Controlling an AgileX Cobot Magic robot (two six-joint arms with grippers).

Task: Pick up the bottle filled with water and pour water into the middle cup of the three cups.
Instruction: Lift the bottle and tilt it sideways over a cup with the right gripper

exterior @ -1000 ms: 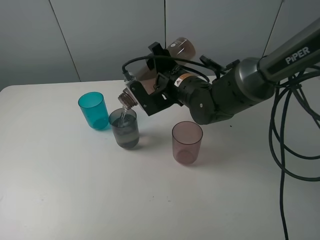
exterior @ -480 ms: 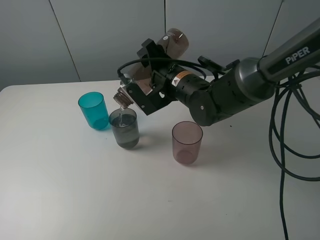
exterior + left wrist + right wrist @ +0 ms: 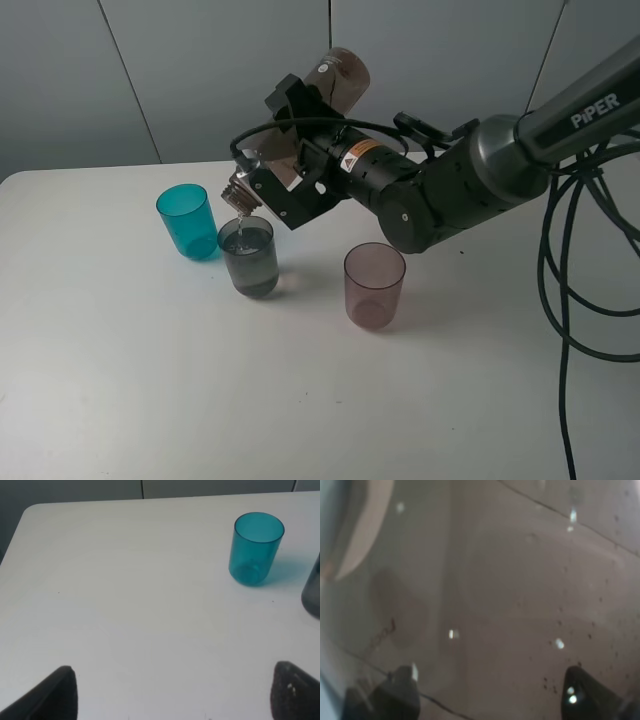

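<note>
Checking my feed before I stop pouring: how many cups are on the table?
3. The teal cup stands leftmost, the grey cup in the middle under the bottle mouth, the pink cup on the right. None looks hidden.

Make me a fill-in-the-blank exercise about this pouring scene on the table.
1. The right gripper holds the tilted ____.
2. The middle cup holds some ____.
3. The teal cup and the mauve cup hold ____ water.
4. The left gripper has its jaws ____, gripping nothing.
Missing words: bottle; water; no; open.
</note>
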